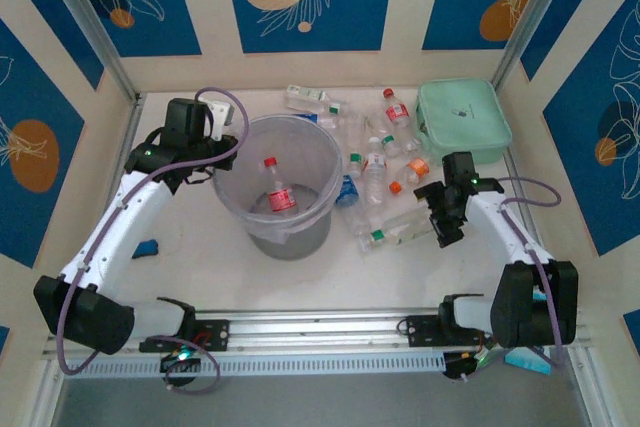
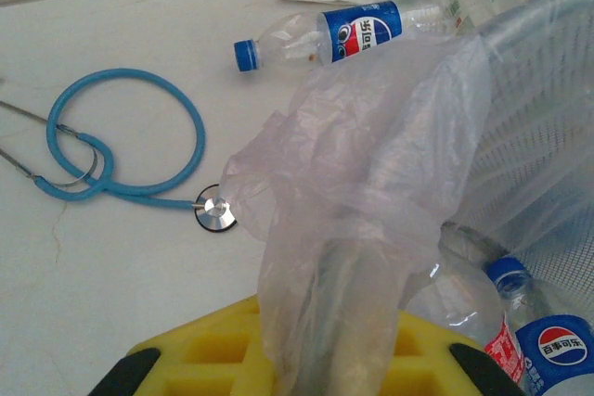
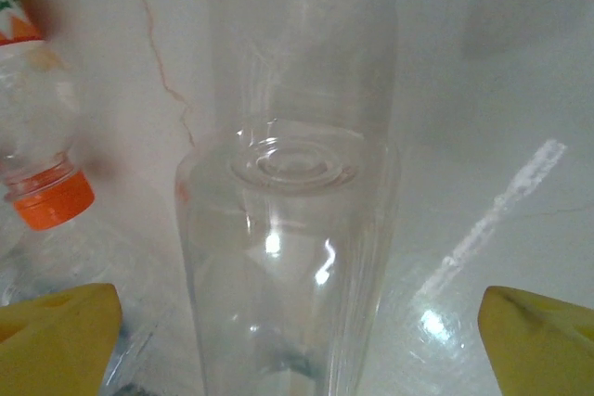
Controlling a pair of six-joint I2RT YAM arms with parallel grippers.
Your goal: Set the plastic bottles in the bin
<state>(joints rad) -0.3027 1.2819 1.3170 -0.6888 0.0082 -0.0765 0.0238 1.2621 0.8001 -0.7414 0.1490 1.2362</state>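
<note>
The bin (image 1: 322, 150) stands mid-table, lined with thin clear plastic film, and a red-capped bottle (image 1: 277, 192) lies inside. My left gripper (image 1: 207, 162) is at its left rim, shut on a bunch of the film (image 2: 353, 229). A blue-labelled bottle (image 2: 543, 345) shows through the bin wall. My right gripper (image 1: 447, 219) hovers open over the base end of a clear green-capped bottle (image 1: 396, 231) lying on the table. In the right wrist view this bottle (image 3: 288, 257) sits between my yellow fingertips (image 3: 58, 333), which are set wide apart. Several more bottles (image 1: 380, 152) lie scattered behind it.
A mint-green box (image 1: 463, 119) sits at the back right. A blue stethoscope (image 2: 121, 150) lies beyond the bin's left side, and a blue-capped cola bottle (image 2: 343, 34) lies behind the bin. An orange-capped bottle (image 3: 42, 155) lies left of my right gripper. A small blue object (image 1: 147, 247) rests at the left.
</note>
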